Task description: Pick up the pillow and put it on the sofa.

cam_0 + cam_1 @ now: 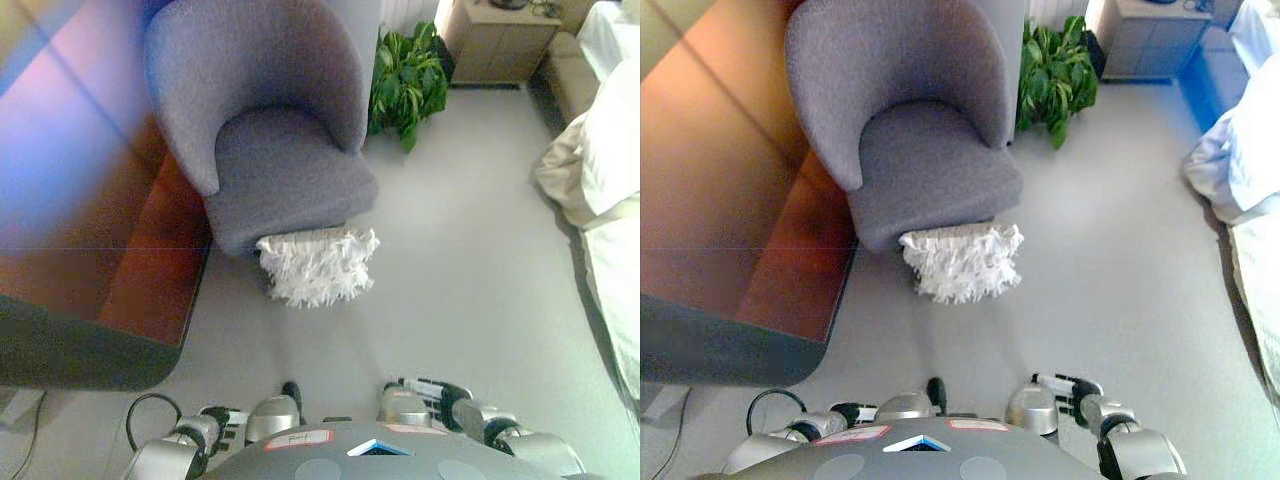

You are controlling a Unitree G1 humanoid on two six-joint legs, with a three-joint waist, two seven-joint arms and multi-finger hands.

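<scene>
A white shaggy pillow [318, 265] lies on the grey floor, leaning against the front of the seat of a grey armchair-style sofa [285, 165]. The sofa's seat is empty. My left hand [222, 423] is low at the bottom edge, close to my body, fingers relaxed and empty; it also shows in the right eye view [845, 412]. My right hand [436, 390] is at the bottom right, fingers straight and empty, also in the right eye view [1070, 385]. Both hands are well short of the pillow, with bare floor between.
A brown wooden table [110, 250] with a dark edge fills the left side beside the sofa. A green potted plant [405, 75] stands behind the sofa's right. A wooden cabinet [500, 40] is at the back. A bed with white bedding [605, 150] lines the right.
</scene>
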